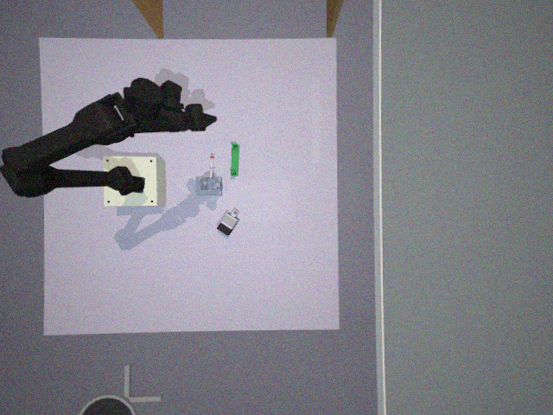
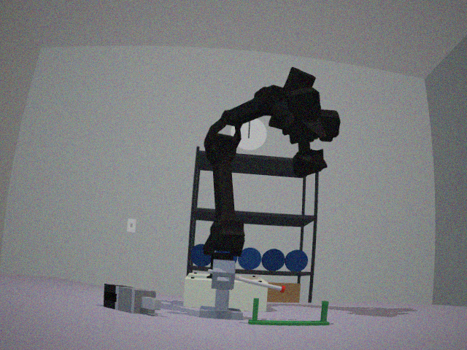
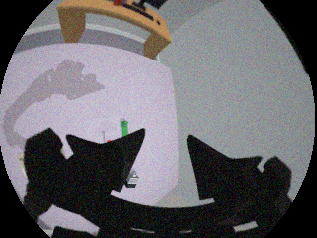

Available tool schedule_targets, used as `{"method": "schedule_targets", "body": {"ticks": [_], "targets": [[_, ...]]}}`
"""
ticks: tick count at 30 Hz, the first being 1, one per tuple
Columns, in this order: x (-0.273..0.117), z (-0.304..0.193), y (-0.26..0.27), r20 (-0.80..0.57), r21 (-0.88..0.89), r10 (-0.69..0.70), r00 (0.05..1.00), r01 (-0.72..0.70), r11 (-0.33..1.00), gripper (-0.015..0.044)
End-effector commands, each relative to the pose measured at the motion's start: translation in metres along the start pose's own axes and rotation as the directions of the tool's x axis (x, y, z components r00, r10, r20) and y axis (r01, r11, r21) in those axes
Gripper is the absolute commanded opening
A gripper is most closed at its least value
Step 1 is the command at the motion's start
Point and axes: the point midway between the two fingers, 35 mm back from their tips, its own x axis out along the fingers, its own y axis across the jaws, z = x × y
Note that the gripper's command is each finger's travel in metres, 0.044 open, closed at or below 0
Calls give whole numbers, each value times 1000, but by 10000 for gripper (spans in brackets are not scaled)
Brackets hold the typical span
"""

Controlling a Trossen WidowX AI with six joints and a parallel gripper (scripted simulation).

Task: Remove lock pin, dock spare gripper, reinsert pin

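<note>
The lock pin (image 1: pixel 212 167) (image 2: pixel 260 283) (image 3: pixel 104 135), a thin white rod with a red end, runs through the blue-grey socket mount (image 1: pixel 216 185) (image 2: pixel 222 280) and sticks out toward the green rack's side. The socket's top shows nothing docked. The spare gripper (image 1: pixel 228 220) (image 2: pixel 125 299) (image 3: pixel 132 179), light grey with a black end, lies on the table apart from the mount, its spigot angled away. My gripper (image 1: pixel 215 118) (image 3: pixel 166 134) is open and empty, high above the table and away from the pin, mount and spare gripper.
A green rack (image 1: pixel 235 159) (image 2: pixel 288 322) (image 3: pixel 124 128) with two uprights stands beside the mount. A cream block (image 1: pixel 154 188) (image 2: pixel 195 292) lies under the arm's base. Dark shelving (image 2: pixel 252 217) stands behind, and a wooden desk (image 3: pixel 111 12) shows beyond the table.
</note>
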Motion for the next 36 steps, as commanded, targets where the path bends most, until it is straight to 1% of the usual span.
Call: {"method": "schedule_targets", "body": {"ticks": [1,5,10,12,21,29,36], "targets": [[25,-35,30,-138,-35,201,970,-208,978,300],[36,-66,59,-245,-27,377,893,-395,918,300],[37,-101,93,-344,23,581,738,-612,791,300],[35,-110,102,-363,44,634,683,-667,744,300],[36,-112,105,-366,48,643,673,-676,735,300],[82,-127,152,-364,54,645,671,-677,734,300],[86,-130,156,-364,54,645,671,-677,734,300]]}}
